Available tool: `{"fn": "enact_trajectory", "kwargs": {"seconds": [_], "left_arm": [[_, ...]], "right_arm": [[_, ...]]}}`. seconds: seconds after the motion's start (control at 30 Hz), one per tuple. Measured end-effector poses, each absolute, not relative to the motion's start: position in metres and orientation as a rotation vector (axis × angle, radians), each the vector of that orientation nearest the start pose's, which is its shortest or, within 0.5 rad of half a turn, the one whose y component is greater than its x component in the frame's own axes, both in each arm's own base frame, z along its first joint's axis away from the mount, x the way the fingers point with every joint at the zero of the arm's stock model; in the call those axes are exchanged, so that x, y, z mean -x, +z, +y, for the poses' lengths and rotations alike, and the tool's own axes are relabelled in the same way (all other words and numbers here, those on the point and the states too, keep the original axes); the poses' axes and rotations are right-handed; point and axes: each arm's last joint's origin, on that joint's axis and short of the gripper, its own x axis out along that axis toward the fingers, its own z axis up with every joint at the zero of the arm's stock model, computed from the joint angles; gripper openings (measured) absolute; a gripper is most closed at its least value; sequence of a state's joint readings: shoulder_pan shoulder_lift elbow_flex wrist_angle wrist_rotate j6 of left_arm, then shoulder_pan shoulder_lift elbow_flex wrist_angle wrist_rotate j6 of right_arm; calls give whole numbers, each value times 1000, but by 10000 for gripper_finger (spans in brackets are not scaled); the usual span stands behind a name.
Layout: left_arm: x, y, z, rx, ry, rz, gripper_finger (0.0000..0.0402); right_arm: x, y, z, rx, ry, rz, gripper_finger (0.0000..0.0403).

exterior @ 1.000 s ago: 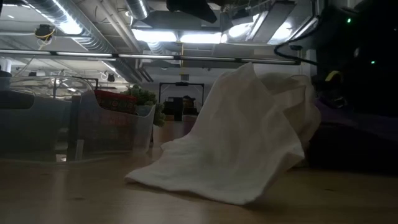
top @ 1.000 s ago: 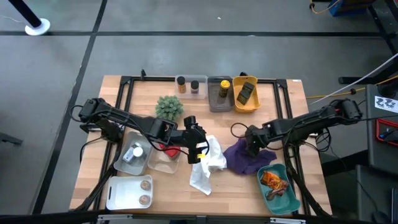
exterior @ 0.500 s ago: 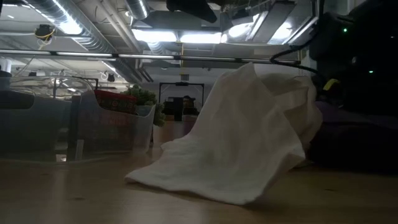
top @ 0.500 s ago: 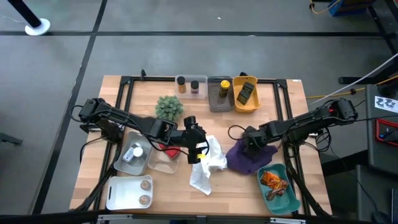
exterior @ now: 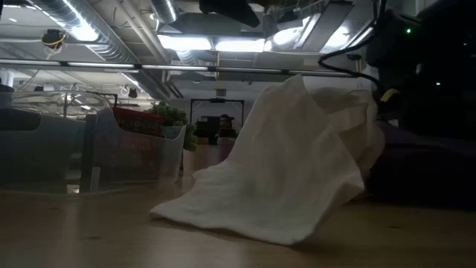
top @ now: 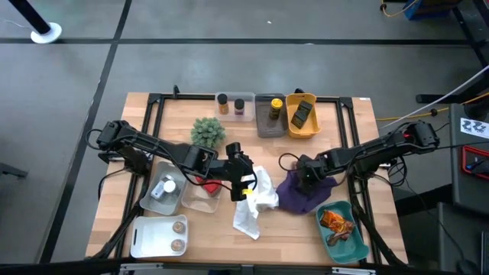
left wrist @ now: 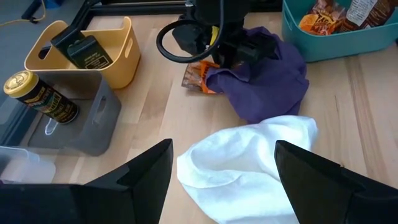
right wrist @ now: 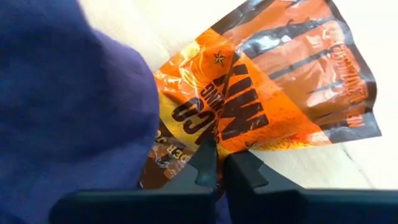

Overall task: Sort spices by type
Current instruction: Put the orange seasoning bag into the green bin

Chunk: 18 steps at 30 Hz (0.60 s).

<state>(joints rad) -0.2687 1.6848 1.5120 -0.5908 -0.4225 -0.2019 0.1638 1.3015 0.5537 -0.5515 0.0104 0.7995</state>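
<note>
While most spices already sit in bins, I see my right pincer point(right wrist: 214, 163) nearly closed, gripping the orange foil packet point(right wrist: 273, 93) half under the purple cloth point(right wrist: 68, 93). Left pincer point(left wrist: 224, 168) waits wide open, empty.

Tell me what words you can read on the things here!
Orange foil packet: big dark letters, cut off and partly under the purple cloth; no whole word reads.
Yellow-capped jar in the grey bin: label too blurred.
Dark container in the yellow bin: print too small.
Packets in the teal bin: unreadable.
</note>
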Motion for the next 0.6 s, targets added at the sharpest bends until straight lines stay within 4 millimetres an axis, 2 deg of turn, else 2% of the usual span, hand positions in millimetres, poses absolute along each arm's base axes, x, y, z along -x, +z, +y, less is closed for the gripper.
{"fn": "enact_trajectory", "kwargs": {"seconds": [0.3,0.43,0.6], "left_arm": [[-360,318,-87,-65,217,697,265],[-360,318,-87,-66,217,696,265],[-360,318,-87,-63,217,692,265]], "right_arm": [[-200,167,29,-456,-437,1188,16],[-204,179,29,-416,-430,1150,7],[-209,199,29,-401,-387,1077,15]]}}
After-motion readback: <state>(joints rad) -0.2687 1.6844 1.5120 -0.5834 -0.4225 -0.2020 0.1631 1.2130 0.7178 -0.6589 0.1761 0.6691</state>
